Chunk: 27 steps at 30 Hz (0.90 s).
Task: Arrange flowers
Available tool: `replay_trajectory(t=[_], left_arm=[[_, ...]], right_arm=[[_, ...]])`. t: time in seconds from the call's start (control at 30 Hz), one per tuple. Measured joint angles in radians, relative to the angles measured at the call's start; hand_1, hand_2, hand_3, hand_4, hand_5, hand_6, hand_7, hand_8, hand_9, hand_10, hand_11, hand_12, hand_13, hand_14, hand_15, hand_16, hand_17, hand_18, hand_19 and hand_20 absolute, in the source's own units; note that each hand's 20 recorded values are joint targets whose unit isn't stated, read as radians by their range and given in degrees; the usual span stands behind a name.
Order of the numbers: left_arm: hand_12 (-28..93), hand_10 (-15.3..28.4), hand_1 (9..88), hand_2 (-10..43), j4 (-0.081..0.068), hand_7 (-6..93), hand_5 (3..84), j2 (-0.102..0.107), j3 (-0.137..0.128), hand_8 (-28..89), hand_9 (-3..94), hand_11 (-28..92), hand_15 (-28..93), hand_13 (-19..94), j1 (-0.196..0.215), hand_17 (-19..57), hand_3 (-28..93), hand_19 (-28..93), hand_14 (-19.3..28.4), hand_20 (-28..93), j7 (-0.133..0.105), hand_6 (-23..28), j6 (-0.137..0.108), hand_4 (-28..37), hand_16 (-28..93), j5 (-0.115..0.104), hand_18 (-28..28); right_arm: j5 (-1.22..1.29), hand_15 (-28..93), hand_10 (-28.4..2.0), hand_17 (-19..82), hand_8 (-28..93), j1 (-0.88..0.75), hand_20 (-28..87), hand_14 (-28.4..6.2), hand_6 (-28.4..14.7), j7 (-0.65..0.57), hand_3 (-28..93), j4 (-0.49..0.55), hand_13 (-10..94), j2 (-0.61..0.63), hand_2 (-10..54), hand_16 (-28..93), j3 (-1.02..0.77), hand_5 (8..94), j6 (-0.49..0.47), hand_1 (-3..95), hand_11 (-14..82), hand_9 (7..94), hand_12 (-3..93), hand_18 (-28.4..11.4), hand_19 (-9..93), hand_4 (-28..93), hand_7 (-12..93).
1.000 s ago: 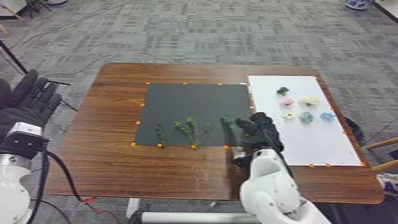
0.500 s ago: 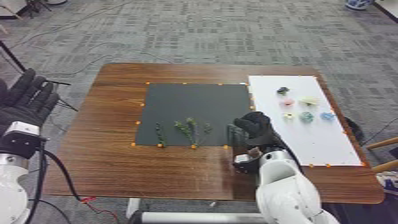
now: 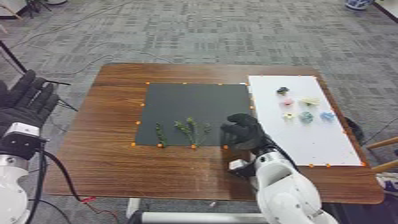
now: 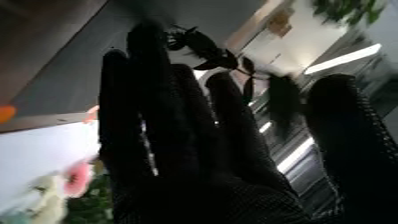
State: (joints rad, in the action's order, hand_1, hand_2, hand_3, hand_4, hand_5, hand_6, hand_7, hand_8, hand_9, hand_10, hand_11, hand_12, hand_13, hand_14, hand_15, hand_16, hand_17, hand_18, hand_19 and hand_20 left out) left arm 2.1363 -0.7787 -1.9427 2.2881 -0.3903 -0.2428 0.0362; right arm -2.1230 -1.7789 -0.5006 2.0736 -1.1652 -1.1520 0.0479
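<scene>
The right robot hand [image 3: 244,135] is at the near right corner of the black rectangular mat [image 3: 195,102], fingers straight, thumb apart, a dark leafy sprig [image 4: 202,45] between them. Thin green leafy stems [image 3: 161,134] lie on the mat's near part; small pastel flower heads [image 3: 306,117] lie right of it. Left of it, the left robot hand [image 3: 18,117] has its fingers extended.

Even head-view light, bright streaks [image 4: 343,58] behind dim fingers [image 4: 164,115]
</scene>
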Motion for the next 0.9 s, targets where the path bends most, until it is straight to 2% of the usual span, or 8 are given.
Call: replay_trajectory(t=[0.13,0.2,0.33,0.4,0.5,0.7,0.83,0.9], left_arm=[[11,11.4,23.0,17.0,0.003,5.4,35.1,0.0,-0.004,-7,29.2,8,14,19,0.004,-3.1,68,13,11.4,8,-0.001,7.0,-0.001,-28.3,-3,0.0,5.9],[11,11.5,23.0,17.0,0.005,5.5,35.1,0.0,-0.007,-7,29.2,8,14,19,0.007,-3.2,68,14,11.4,8,-0.002,7.0,-0.002,-28.3,-3,-0.001,5.9],[11,11.6,23.1,17.1,0.006,5.5,35.1,0.0,-0.007,-7,29.2,8,15,18,0.009,-3.2,67,14,11.5,9,-0.003,7.0,-0.006,-28.3,-3,-0.001,6.1],[11,11.8,23.1,17.1,0.007,5.6,35.1,0.0,-0.007,-7,29.2,8,15,18,0.009,-3.3,67,14,11.6,9,-0.003,7.0,-0.007,-28.3,-2,-0.002,6.3],[11,11.8,23.0,17.1,0.008,5.5,35.1,0.0,-0.007,-7,29.2,8,15,18,0.011,-3.3,67,14,11.6,9,-0.004,7.0,-0.008,-28.3,-2,-0.002,6.3],[11,11.9,23.0,17.1,0.009,5.5,35.0,0.0,-0.008,-7,29.3,8,15,19,0.014,-3.3,68,14,11.7,9,-0.004,7.1,-0.01,-28.3,-2,-0.003,6.4],[11,12.1,23.2,17.0,0.009,5.4,35.0,0.0,-0.013,-7,29.4,8,15,19,0.015,-3.3,67,14,11.8,9,-0.004,7.1,-0.012,-28.3,-2,-0.004,6.4],[11,12.1,23.3,17.0,0.009,5.4,35.0,0.0,-0.014,-7,29.4,8,16,19,0.015,-3.3,67,14,11.8,9,-0.004,7.1,-0.012,-28.3,-2,-0.004,6.4]], right_arm=[[-0.145,46,-21.4,25,-10,0.003,10,-18.9,-9.6,-0.004,36,-0.004,52,0.008,2.4,9,0.027,50.3,-0.019,44.1,14.1,55.9,12.7,-23.7,71,-25,23],[-0.193,58,-18.7,27,-12,0.013,15,-16.0,-7.1,-0.015,19,-0.016,55,0.018,2.3,16,0.066,54.1,0.052,57.2,28.5,62.7,19.6,-21.9,75,-20,31],[-0.188,74,-13.4,31,2,0.044,30,-14.3,-4.0,-0.059,42,-0.053,61,0.028,-1.1,39,0.145,56.5,0.289,63.5,54.3,69.1,34.7,-21.9,79,-27,39],[-0.19,74,-11.1,32,2,0.056,33,-12.5,-3.0,-0.065,53,-0.067,64,0.028,0.4,41,0.156,59.3,0.342,65.5,52.9,72.6,41.1,-21.4,79,-28,37],[-0.207,65,-9.9,32,3,0.071,34,-9.0,-2.7,-0.065,64,-0.076,67,0.027,4.2,46,0.154,59.8,0.335,65.1,34.7,77.1,40.9,-21.0,78,-28,31],[-0.23,51,-11.7,23,-12,0.076,16,-3.7,-1.3,-0.069,78,-0.062,63,0.027,6.5,46,0.119,57.2,0.192,66.8,21.7,71.3,25.8,-20.1,93,-28,28],[-0.219,38,-12.9,25,-13,0.067,9,-5.0,-1.1,-0.044,79,-0.055,67,0.027,5.1,35,0.093,55.3,0.154,70.4,14.1,64.7,16.9,-15.7,93,-28,25],[-0.22,34,-14.3,25,-11,0.063,7,-8.4,-2.1,-0.034,79,-0.055,64,0.027,8.4,30,0.088,55.5,0.157,61.7,13.5,63.4,15.9,-16.9,87,-28,25]])
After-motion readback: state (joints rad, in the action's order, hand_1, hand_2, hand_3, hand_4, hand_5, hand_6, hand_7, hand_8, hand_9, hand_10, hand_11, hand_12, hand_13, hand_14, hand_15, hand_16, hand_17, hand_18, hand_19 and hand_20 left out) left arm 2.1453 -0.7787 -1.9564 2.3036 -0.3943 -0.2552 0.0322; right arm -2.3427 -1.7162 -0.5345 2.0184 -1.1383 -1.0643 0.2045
